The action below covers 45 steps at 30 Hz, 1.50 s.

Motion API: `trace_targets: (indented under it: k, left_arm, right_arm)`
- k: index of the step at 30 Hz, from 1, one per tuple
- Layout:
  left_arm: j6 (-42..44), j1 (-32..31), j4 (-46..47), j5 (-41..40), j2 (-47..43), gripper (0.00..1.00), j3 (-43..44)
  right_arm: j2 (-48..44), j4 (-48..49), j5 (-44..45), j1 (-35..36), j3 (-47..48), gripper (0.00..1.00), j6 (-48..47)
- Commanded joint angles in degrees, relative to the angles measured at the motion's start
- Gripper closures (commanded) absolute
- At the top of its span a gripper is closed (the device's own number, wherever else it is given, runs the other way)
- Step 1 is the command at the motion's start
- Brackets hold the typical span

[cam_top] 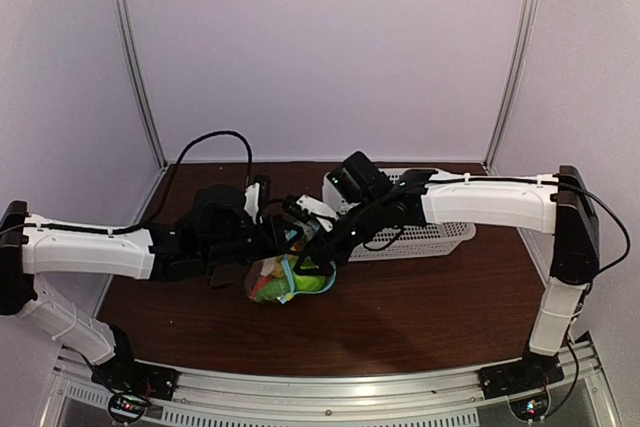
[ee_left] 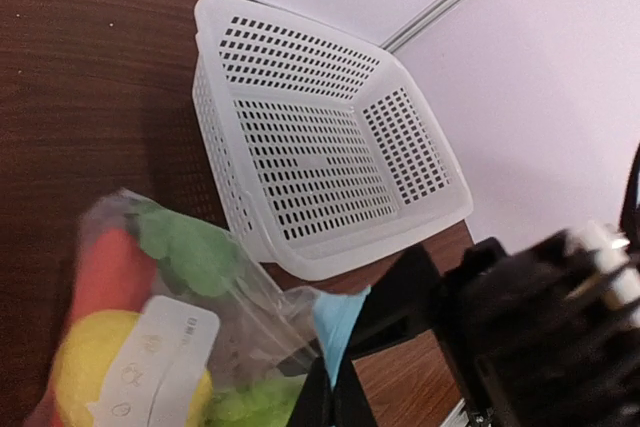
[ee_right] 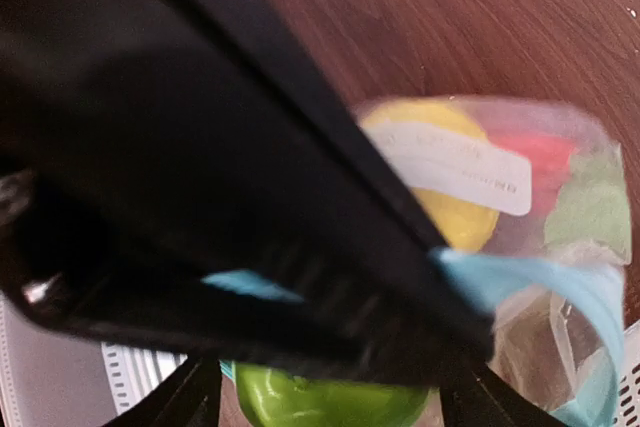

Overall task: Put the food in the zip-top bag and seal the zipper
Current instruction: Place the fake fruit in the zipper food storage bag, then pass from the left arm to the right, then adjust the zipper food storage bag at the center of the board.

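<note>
Top external view shows the bag (cam_top: 288,285) at mid-counter (cam_top: 420,307) between both arms, with the food (cam_top: 312,283) inside. The right claw (cam_top: 325,253) is open by the teal zipper (ee_right: 530,282). The left claw (ee_left: 333,379) pinches the bag's edge just beside it.

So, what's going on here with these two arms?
The left gripper and right gripper meet over a clear bag on the table. The food is already inside: a yellow fruit, a red piece and a green apple show through. The right one is open by the blue zipper strip; the left appears to pinch the bag's edge. Whether it is sealed cannot be told. A white basket stands behind.
</note>
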Motion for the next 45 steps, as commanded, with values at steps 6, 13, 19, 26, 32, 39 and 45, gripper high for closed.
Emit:
trace_targets:
  k: [6, 13, 19, 26, 32, 39, 45]
  left_arm:
    - [3.02, 2.37, -3.13, 2.03, -2.48, 1.0, -0.14]
    - [7.03, 3.16, -4.96, 8.58, -2.16, 1.0, 1.9]
    - [8.57, 3.12, -5.73, 11.92, -1.07, 1.0, 3.83]
    - [9.25, 3.1, -5.91, 12.04, -1.36, 1.0, 3.9]
    - [13.19, 1.65, -9.87, 6.87, -4.89, 0.41, 4.1]
    - [24.57, -20.12, -14.01, -16.32, -20.55, 0.31, -5.24]
    - [25.73, -31.81, -17.17, -28.92, -13.08, 0.41, -7.91]
  right_arm:
    - [-12.95, -11.28, 0.66, -2.49, 4.26, 0.12, -11.67]
    - [-11.08, -14.25, 8.34, -3.96, 4.53, 0.01, -15.25]
    - [-3.94, -13.94, 11.41, -3.97, 5.92, 0.0, -11.9]
    - [-1.2, -11.71, 9.4, -4.62, 4.07, 0.43, -5.87]
    - [-1.55, -10.54, 2.44, -6.09, 2.98, 1.0, 1.67]
    - [-3.01, -6.35, -7.86, -8.07, 0.57, 1.0, 13.18]
    - [-2.85, -4.97, -9.24, -8.16, -0.95, 1.0, 14.85]
